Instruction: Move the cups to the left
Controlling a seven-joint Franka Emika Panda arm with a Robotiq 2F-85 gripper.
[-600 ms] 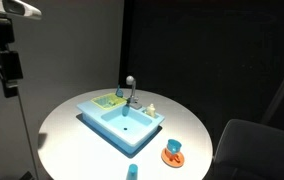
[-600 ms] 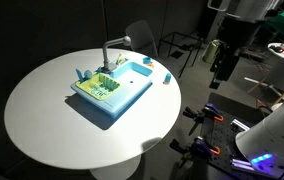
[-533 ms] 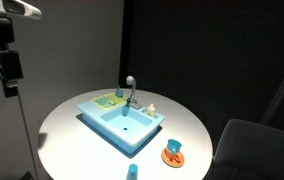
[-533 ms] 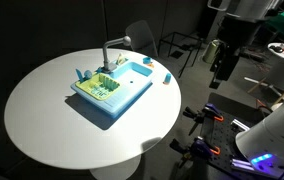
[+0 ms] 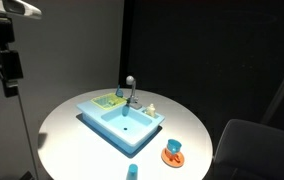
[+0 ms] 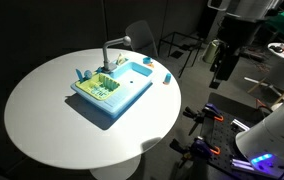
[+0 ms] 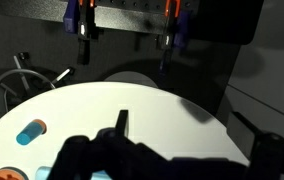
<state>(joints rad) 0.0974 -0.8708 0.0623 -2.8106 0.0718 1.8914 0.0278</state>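
Observation:
Two small light-blue cups stand on the round white table [image 5: 72,130] beside the blue toy sink [image 5: 122,122]. One cup [image 5: 174,147] sits on an orange saucer [image 5: 173,156]. The other cup [image 5: 132,171] stands alone near the table's edge. In an exterior view they show past the sink's far end, one [image 6: 168,77] nearer and one [image 6: 149,62] behind it. The wrist view shows a cup [image 7: 29,131] at the left. My gripper [image 5: 0,82] [image 6: 220,76] hangs high, off the table and far from the cups, open and empty.
The sink holds a grey tap [image 5: 131,90] and a green rack part [image 6: 100,90]. A dark chair [image 5: 257,150] stands by the table. A robot base with cables and lit equipment [image 6: 262,140] is beside the table. The robot's mounting plate shows at the top of the wrist view.

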